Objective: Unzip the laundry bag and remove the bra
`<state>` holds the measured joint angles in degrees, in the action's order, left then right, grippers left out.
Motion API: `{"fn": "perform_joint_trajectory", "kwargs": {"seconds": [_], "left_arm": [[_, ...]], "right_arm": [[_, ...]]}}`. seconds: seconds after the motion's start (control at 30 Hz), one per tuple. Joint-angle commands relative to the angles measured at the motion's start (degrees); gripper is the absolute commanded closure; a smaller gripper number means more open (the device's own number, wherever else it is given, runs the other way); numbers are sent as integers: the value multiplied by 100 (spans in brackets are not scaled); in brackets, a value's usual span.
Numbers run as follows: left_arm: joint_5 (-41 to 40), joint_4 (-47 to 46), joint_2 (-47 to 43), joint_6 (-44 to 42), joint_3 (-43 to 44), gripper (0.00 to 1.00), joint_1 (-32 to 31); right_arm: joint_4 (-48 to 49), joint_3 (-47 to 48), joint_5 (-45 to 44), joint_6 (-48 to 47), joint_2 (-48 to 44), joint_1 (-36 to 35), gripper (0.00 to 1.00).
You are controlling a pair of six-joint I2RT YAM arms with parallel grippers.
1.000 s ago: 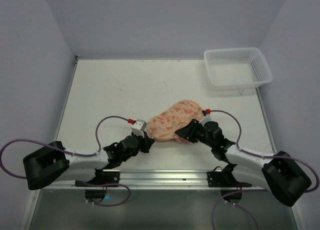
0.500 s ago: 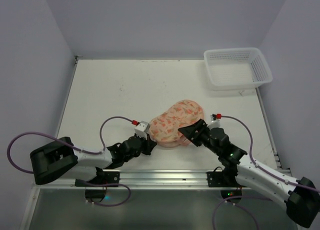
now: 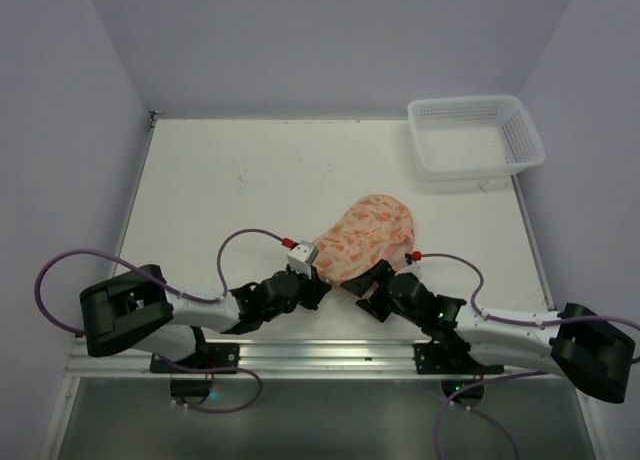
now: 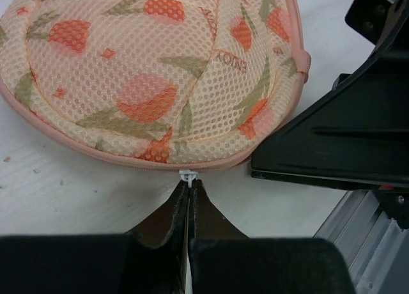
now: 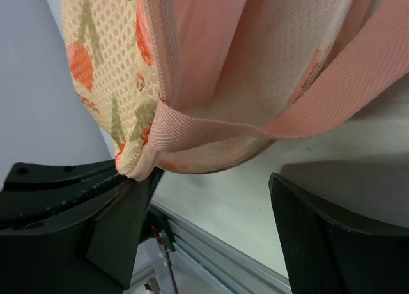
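- Top view: the laundry bag [image 3: 368,238] lies on the white table [image 3: 250,180], right of centre and towards the near edge, with its near end between the two arms. The left tool [image 3: 312,280] is at the bag's near left edge and the right tool [image 3: 375,285] at its near right edge. A white lattice basket [image 3: 475,138] stands well apart in the far right corner.
- Left wrist view: the left tool [image 4: 187,182] has its fingers pressed together, pinching the small white zip pull [image 4: 186,174] at the bag's pink-trimmed rim. The printed mesh dome [image 4: 147,64] rests on the table just beyond.
- Right wrist view: the right tool [image 5: 211,179] has its fingers [image 5: 332,243] spread wide and clamps nothing. The bag's edge with its pink trim band [image 5: 211,129] hangs between them, its corner against the left-hand finger. Plain pale pink fabric [image 5: 211,45] shows beside the mesh.
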<state>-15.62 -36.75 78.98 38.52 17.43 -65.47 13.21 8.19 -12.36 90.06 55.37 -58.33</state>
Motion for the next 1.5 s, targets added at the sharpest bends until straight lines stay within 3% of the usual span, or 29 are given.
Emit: {"fn": "perform_joint_trajectory", "kwargs": {"seconds": [0.0, 0.43, 0.83, 0.93, 1.13, 1.17, 1.2, 1.3, 1.47], "left_arm": [[-82, -324, 65, 85, 147, 100, -80], [-38, -368, 21, 68, 138, 100, -106], [94, -289, -278, 24, 41, 100, -168], [41, -245, -366, 24, -3, 100, -159], [155, -341, -375, -55, 50, 100, -168], [173, -359, -375, -55, 50, 100, -159], [190, -368, -375, -64, 50, 100, -159], [69, -263, -383, -82, 50, 100, -159], [41, -95, -427, -38, -117, 100, 104]], "right_arm": [[516, 16, -662, 398, -62, -161, 22], [357, 96, -1488, 600, -387, -663, 23], [604, 552, -1866, 231, 202, -663, 28], [559, 702, -1963, 240, 333, -663, 37], [1122, 623, -1875, 117, 676, -663, 74], [1148, 614, -1858, 99, 711, -663, 89], [1192, 588, -1849, 82, 729, -654, 97], [1367, 316, -1849, 30, 616, -645, 100], [1299, -447, -1797, -260, -491, -435, 100]]}}
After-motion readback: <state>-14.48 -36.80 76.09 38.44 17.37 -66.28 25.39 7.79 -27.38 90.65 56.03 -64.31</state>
